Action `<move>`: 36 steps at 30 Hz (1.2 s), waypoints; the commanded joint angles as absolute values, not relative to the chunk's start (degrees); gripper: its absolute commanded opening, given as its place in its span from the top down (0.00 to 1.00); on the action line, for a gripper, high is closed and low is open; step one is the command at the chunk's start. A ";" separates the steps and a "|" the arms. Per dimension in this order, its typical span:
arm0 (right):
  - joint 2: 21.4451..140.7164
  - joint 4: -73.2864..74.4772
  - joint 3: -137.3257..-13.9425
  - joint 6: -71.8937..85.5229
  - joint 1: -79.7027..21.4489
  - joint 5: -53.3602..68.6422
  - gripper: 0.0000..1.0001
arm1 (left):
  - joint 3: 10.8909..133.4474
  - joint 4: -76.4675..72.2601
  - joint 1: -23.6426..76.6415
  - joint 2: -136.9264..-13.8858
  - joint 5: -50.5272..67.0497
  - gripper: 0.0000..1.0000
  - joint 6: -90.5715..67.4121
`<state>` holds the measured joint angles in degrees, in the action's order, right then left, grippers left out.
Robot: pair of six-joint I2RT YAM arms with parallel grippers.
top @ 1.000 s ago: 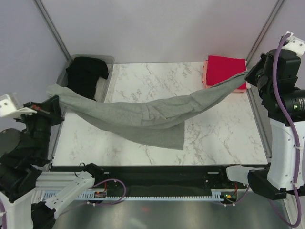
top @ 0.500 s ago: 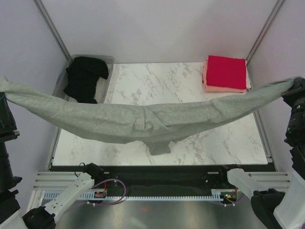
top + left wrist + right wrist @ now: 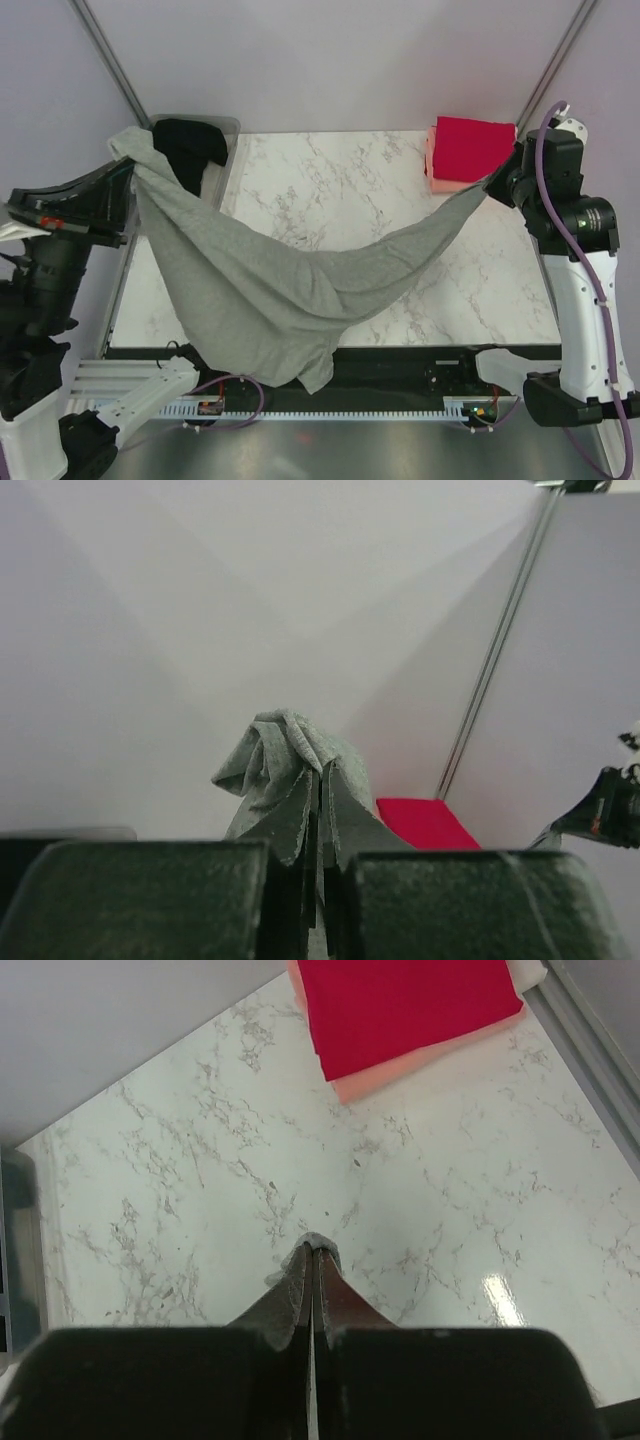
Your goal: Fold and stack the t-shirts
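**Heather-grey t-shirt [image 3: 270, 290] sagging past the table [image 3: 330, 170] front**

The left gripper [image 3: 128, 165] is pinching one end by the clear bin [image 3: 228, 125], which holds the black t-shirt [image 3: 180, 150]. The right gripper [image 3: 497, 183] is pinching the other beside the red t-shirt [image 3: 470, 145], folded on the salmon-pink t-shirt [image 3: 440, 182]. The hanging cloth is risking a snag on the front rail [image 3: 420, 360].

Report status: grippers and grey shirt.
Both shut on grey t-shirt: left gripper, right gripper. Shirt slung between them, sagging over near edge of table. Close by right gripper: folded stack.
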<state>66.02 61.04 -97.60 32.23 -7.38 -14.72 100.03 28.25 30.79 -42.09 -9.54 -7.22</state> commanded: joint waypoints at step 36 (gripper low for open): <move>55.72 49.13 -64.60 33.57 -6.33 -18.64 1.00 | 59.37 45.01 31.62 -60.89 -2.04 0.15 -36.02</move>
<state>56.93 52.86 -65.98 32.18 -6.52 -21.28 71.77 47.03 29.21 -70.85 -1.91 -25.34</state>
